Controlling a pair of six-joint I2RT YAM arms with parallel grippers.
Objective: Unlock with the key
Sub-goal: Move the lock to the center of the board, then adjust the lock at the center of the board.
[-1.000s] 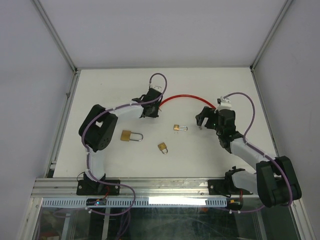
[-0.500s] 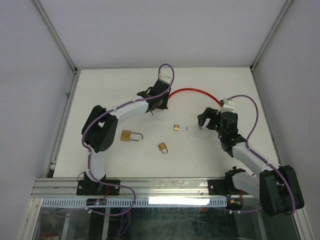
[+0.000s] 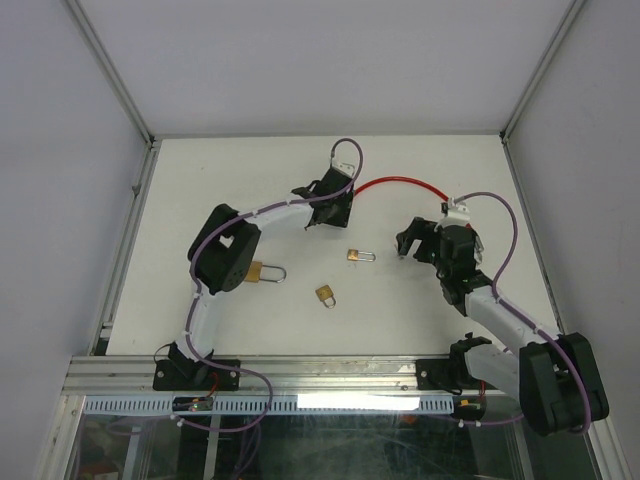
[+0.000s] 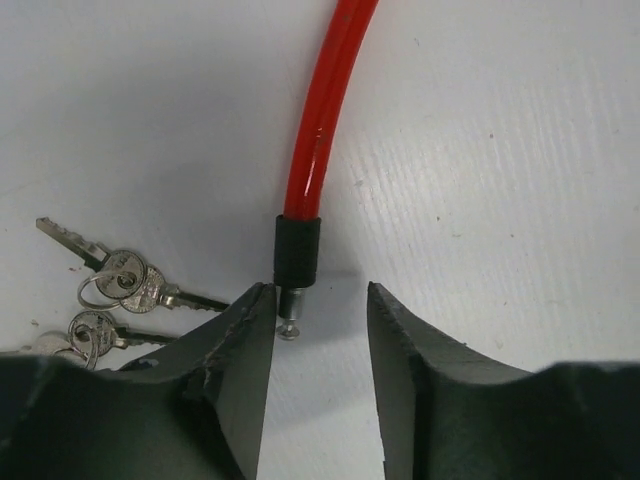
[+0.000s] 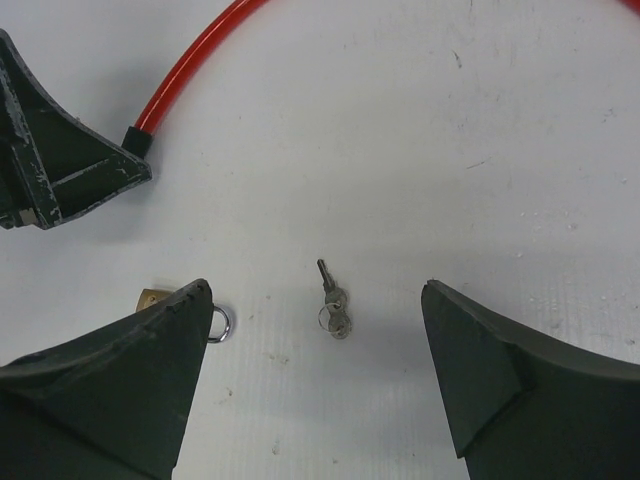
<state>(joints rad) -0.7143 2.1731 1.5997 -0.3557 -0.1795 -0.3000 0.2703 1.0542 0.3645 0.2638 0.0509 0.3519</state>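
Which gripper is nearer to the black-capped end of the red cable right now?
Left. The left gripper has a finger on either side of the cable end, by its metal pin. The right gripper is off to one side, open over a small bunch of keys.

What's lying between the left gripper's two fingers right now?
In the left wrist view, the metal pin below the black end cap of the red cable pokes into the open gap of the left gripper, near one finger. The rest is bare table.
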